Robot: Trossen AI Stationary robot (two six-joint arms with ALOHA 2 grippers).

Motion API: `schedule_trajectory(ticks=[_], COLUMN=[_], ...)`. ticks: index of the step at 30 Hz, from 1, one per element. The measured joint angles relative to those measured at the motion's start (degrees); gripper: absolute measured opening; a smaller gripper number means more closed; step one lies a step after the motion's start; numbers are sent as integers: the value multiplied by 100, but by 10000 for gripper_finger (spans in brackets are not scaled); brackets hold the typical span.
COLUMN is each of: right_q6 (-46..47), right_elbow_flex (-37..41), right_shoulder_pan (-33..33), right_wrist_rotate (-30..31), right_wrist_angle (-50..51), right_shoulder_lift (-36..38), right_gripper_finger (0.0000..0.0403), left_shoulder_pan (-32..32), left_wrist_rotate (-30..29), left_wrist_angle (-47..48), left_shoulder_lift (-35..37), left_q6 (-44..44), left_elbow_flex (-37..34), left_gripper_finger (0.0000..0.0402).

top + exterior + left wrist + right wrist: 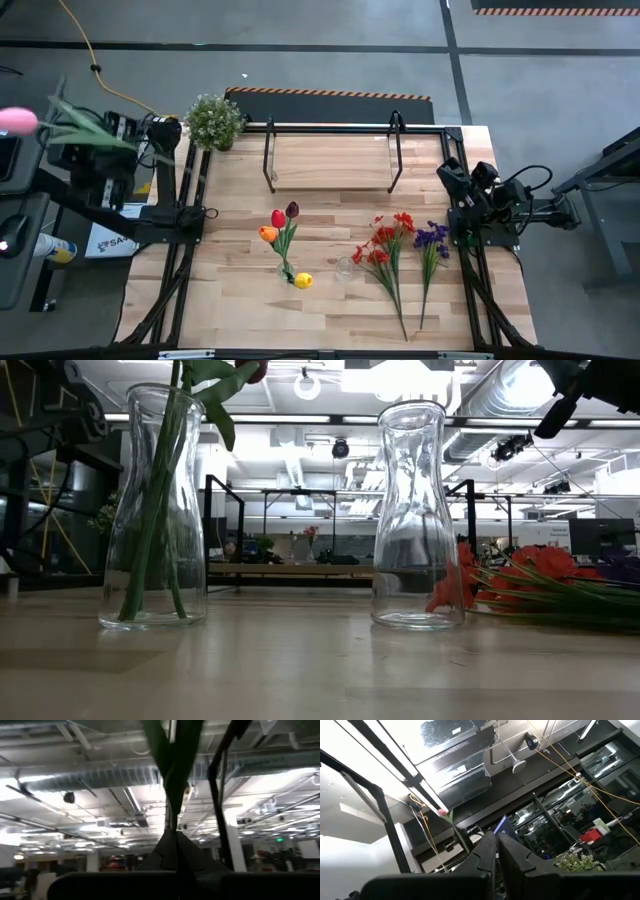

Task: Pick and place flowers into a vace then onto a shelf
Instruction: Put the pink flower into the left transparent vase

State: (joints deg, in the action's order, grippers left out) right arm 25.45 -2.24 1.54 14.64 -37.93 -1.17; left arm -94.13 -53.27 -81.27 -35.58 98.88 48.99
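2 glass vases stand near the middle of the surface [330,320], and we judge the task to be partway through its filling stage. The left hand [150,150] is raised off the surface's far-left corner, clamped on the green stem of a pink tulip [17,121] whose head hangs out past the left edge. The next move, as we read it, calls for carrying that stem back to the right over the surface, turning it stem-down, and threading it through a narrow glass neck without tipping the glass.

The left vase [153,510] already holds 4 tulips [280,225]: red, maroon, orange and yellow, their stems leaning inside it. The right vase [417,520] is empty. Just right of it, the red sprays [385,245] and the purple sprays [432,240] lie flat on the surface, unpicked.

The right hand [452,180] waits closed and empty near the far-right edge. The shelf [332,160] stands at the far side, its board bare, so no vase is on it yet. A bushy potted plant [213,120] sits at the far-left corner.
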Motion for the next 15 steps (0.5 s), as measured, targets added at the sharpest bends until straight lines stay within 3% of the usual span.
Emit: schedule_trajectory(ticks=[8, 15], right_q6=[44, 66], right_elbow_flex=[0, 0], right_shoulder_pan=[1, 0], right_wrist_rotate=[-102, -129], right_wrist_angle=[0, 0], right_shoulder_lift=[0, 0], right_gripper_finger=[12, 12], left_shoulder_pan=[25, 1081], left_wrist_rotate=[-132, -253], left_wrist_angle=[-172, -556], left_shoulder_lift=[-165, -429], left_q6=[-892, -1942], left_elbow_flex=[-443, -963], left_gripper_finger=[19, 19])
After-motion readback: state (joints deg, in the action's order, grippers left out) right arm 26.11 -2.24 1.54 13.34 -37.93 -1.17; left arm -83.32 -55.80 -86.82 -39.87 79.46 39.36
